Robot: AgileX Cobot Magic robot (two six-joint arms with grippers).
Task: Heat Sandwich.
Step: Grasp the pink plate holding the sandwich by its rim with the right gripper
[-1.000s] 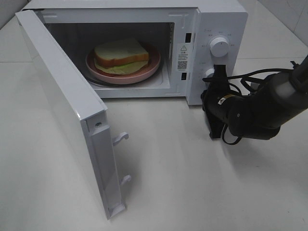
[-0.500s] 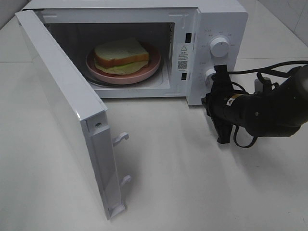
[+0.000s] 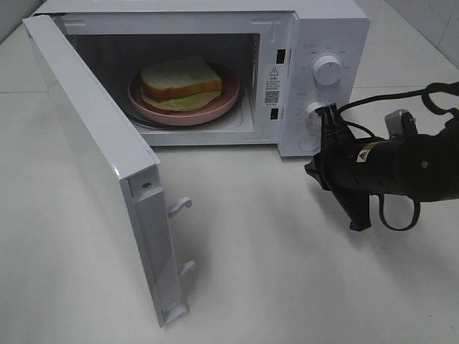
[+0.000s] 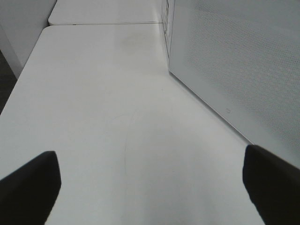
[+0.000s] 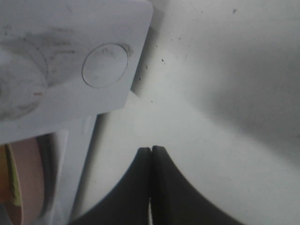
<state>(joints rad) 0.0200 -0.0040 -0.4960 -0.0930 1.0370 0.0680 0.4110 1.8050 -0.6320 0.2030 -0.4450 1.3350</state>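
The sandwich point(image 3: 181, 80), pale bread with a green and yellowish filling, lies on a round pink plate point(image 3: 224, 100) inside the white microwave point(image 3: 323, 29). The microwave's door point(image 3: 93, 143) stands wide open to the left. My right gripper point(image 3: 310, 167) is shut and empty. It hovers low over the table just right of the control panel's bottom corner, pointing at it. In the right wrist view the shut gripper point(image 5: 151, 150) faces the round door button point(image 5: 105, 65), and a sliver of plate point(image 5: 28, 183) shows. My left gripper point(image 4: 150, 187) is open over bare table beside the door's outer face point(image 4: 234, 70).
Two knobs point(image 3: 328, 70) point(image 3: 313, 111) and the round door button point(image 3: 309, 143) sit on the panel. Black cables point(image 3: 387, 107) loop behind the right arm. The open door juts far out over the table's front left. The left arm is out of the exterior high view.
The right arm has drawn back to the right and slightly down, away from the control panel, and turned. Its gripper stays shut. The sandwich, plate and door have not moved.
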